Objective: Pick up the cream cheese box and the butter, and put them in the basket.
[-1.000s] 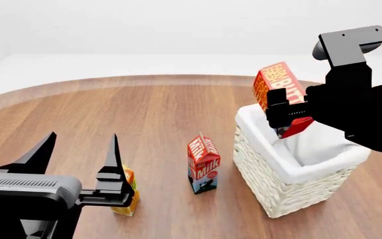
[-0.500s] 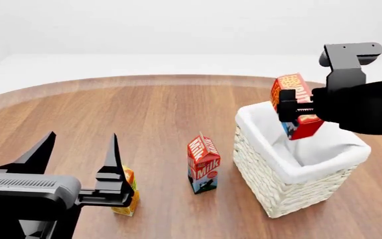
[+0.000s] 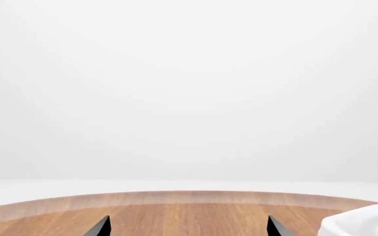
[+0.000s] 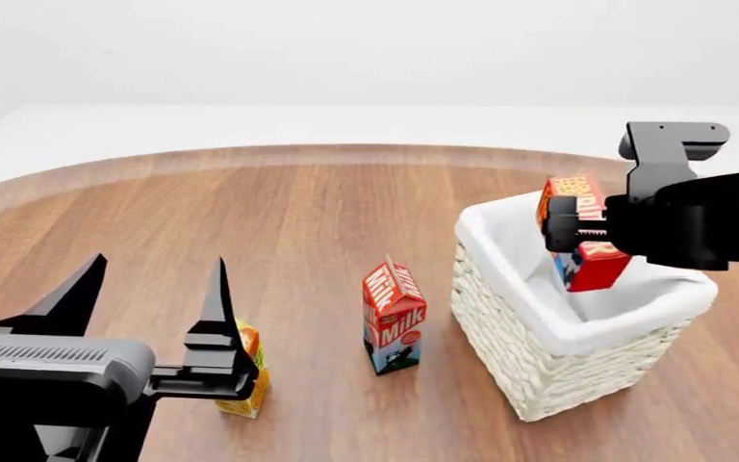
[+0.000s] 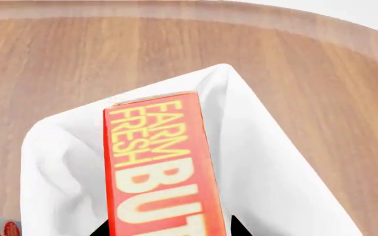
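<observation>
My right gripper (image 4: 577,234) is shut on the butter (image 4: 572,189), a red-orange box with yellow lettering, holding it upright and partly down inside the basket (image 4: 523,294). In the right wrist view the butter (image 5: 156,162) stands over the basket's white liner (image 5: 277,167), with the gripper (image 5: 166,231) clamped on its sides. My left gripper (image 4: 151,289) stands open at the near left with nothing between its fingers; in its wrist view the gripper (image 3: 189,228) faces mostly white background above the table's far edge. The cream cheese box is out of view.
A red-and-white milk carton (image 4: 394,316) stands just left of the basket. An orange juice carton (image 4: 250,377) sits behind my left gripper's right finger. The round wooden table (image 4: 293,212) ends in a curved far edge.
My right gripper has lowered the butter from above the basket's far rim down into the basket's opening. The left arm has not moved.
</observation>
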Controlling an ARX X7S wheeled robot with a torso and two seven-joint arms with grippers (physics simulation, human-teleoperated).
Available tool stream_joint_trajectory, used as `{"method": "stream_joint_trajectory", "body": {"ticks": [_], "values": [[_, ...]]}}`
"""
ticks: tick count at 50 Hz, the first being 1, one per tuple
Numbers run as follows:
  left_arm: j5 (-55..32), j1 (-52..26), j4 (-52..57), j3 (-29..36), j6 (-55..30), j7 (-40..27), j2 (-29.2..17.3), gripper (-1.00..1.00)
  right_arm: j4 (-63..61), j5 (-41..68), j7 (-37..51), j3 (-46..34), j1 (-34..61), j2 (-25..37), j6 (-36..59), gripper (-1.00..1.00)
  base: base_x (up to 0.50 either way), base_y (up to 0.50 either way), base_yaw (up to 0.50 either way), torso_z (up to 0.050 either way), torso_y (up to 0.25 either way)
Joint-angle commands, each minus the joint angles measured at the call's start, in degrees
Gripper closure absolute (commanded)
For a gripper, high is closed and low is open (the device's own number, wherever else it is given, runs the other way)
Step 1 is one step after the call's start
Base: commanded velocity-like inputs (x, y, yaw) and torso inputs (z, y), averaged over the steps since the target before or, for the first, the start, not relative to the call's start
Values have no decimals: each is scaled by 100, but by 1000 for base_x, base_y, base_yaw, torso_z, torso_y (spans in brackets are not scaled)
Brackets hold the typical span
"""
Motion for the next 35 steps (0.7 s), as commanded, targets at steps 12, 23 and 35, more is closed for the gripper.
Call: {"method": "stream_joint_trajectory", "body": {"ticks": [12,23,35], "values": [[-33,-29,0,2,25,-25,-37,-100,1040,-815,-750,-228,154,-444,-551,100,0,0,0,0,1],[-60,-66,38,17,1,-59,-44,-100,1466,-1071,-1105,-400,231,-704,-789,100,0,0,0,1,2],[-65,-101,92,64,-40,-109,-31,-100,1607,-1144,-1086,-472,172,-716,-761,100,0,0,0,0,1]]}}
